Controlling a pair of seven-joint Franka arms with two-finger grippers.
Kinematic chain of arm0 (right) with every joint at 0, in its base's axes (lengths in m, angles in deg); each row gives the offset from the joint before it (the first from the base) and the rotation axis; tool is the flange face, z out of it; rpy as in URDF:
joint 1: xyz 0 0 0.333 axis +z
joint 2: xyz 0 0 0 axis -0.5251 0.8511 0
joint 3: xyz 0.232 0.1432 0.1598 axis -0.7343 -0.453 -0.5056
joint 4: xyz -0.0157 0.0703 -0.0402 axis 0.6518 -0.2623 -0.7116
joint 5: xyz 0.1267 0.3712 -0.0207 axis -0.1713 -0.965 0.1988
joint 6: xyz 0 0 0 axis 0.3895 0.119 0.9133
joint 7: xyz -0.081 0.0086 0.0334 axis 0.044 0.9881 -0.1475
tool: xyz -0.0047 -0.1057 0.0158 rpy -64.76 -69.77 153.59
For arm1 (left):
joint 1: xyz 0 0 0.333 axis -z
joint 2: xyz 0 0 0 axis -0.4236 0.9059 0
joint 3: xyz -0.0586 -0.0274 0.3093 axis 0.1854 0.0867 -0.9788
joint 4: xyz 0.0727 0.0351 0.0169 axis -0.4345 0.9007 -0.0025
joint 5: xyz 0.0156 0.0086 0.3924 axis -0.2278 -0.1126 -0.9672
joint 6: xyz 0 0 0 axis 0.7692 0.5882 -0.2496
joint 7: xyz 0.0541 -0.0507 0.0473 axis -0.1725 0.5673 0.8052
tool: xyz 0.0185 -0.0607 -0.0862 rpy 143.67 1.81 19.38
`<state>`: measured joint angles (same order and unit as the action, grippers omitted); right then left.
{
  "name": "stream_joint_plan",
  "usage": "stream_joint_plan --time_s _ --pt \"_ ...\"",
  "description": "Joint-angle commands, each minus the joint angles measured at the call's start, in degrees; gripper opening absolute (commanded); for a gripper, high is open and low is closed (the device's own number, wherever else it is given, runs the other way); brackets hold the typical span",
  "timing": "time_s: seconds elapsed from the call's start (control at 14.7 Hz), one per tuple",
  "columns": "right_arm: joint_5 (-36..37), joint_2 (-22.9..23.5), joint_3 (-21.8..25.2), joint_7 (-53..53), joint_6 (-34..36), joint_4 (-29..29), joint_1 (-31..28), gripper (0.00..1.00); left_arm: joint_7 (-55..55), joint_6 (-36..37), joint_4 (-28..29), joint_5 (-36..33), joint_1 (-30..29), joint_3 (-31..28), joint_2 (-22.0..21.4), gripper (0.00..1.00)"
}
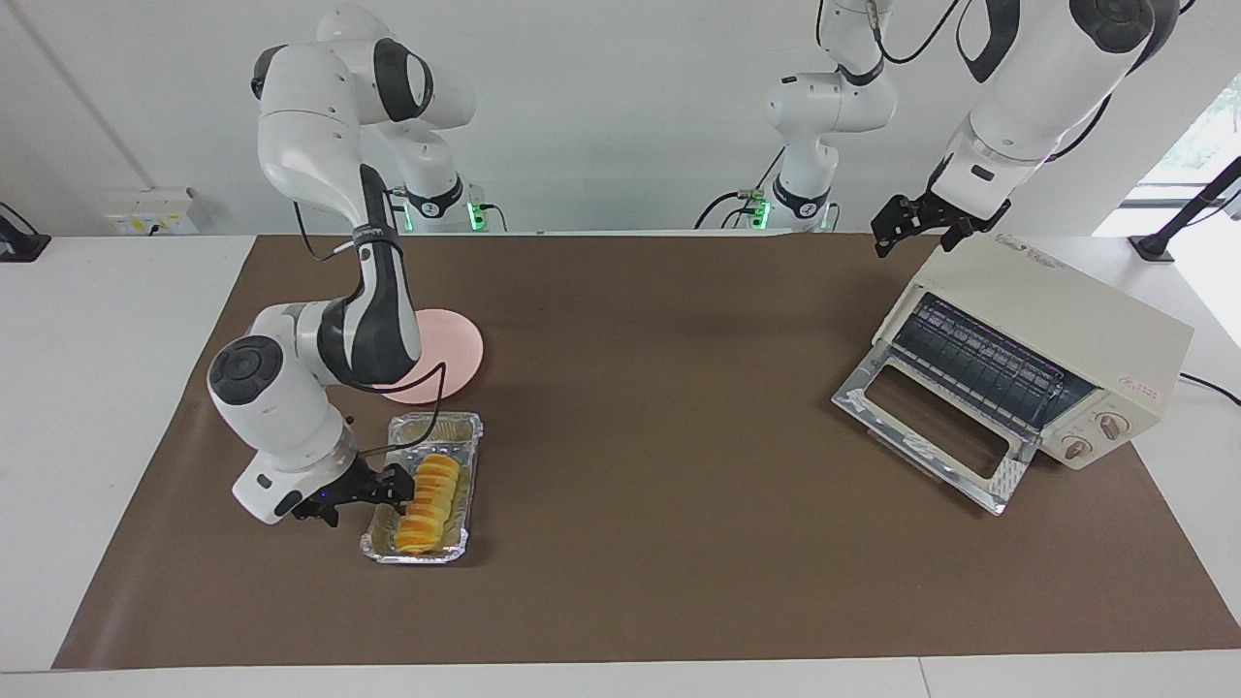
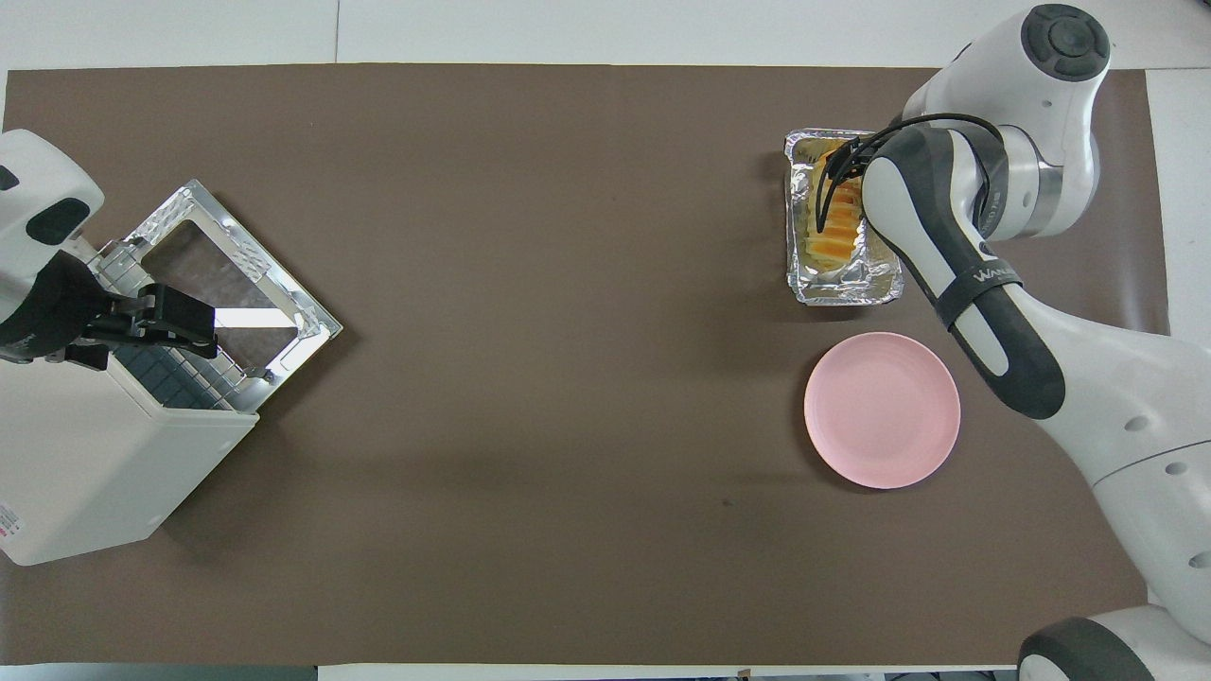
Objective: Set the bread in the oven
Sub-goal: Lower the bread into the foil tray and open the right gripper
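The bread (image 1: 431, 494) is a ridged yellow-orange loaf lying lengthwise in a crinkled foil tray (image 1: 456, 424) toward the right arm's end of the table. It also shows in the overhead view (image 2: 831, 236), partly covered by the right arm. My right gripper (image 1: 399, 485) is low at the tray, right against the loaf's side. The cream-white oven (image 1: 1057, 310) stands at the left arm's end with its glass door (image 1: 931, 427) dropped open and the wire rack showing. My left gripper (image 1: 887, 233) hangs in the air over the oven's top edge, holding nothing.
A pink plate (image 1: 458, 349) lies empty beside the foil tray, nearer to the robots. A brown mat (image 1: 659, 436) covers the table between the tray and the oven. The oven's knobs (image 1: 1096, 436) face away from the robots.
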<state>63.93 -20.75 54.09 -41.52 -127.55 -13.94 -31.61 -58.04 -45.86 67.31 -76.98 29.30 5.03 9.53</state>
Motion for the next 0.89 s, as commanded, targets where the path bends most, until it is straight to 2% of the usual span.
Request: stream_joint_plan --time_s 0.0,0.07,0.14,0.2,0.27,0.34,0.82 --pt "-0.1 -0.99 -0.37 1.14 -2.76 -3.48 0.11 0.95 -0.02 0.58 0.56 -0.83 -0.55 0.51 -0.97 1.0" --pt "-0.01 -1.61 -0.37 1.23 -4.16 -5.32 0.12 0.94 -0.11 0.58 0.56 -0.83 -0.55 0.51 -0.97 1.0" --pt "0.08 -2.39 -0.29 1.32 -5.92 -7.86 0.2 0.88 -0.11 0.58 0.56 -0.83 -0.55 0.51 -0.97 1.0" --pt "0.25 -2.84 -0.29 1.41 -6.72 -9.11 0.12 0.7 -0.11 0.58 0.56 -0.83 -0.55 0.51 -0.97 1.0" --pt "0.43 -2.84 -0.29 1.67 -6.64 -9.21 0.2 0.39 -0.11 0.58 0.56 -0.83 -0.55 0.51 -0.97 1.0" --pt "0.43 -2.84 -0.29 1.67 -6.64 -9.21 0.29 0.02 -0.11 0.58 0.56 -0.83 -0.55 0.51 -0.97 1.0" --pt "0.08 -2.84 -0.37 0.97 -6.64 -8.86 0.73 0.0 -0.11 0.58 0.56 -0.83 -0.55 0.51 -0.97 1.0"
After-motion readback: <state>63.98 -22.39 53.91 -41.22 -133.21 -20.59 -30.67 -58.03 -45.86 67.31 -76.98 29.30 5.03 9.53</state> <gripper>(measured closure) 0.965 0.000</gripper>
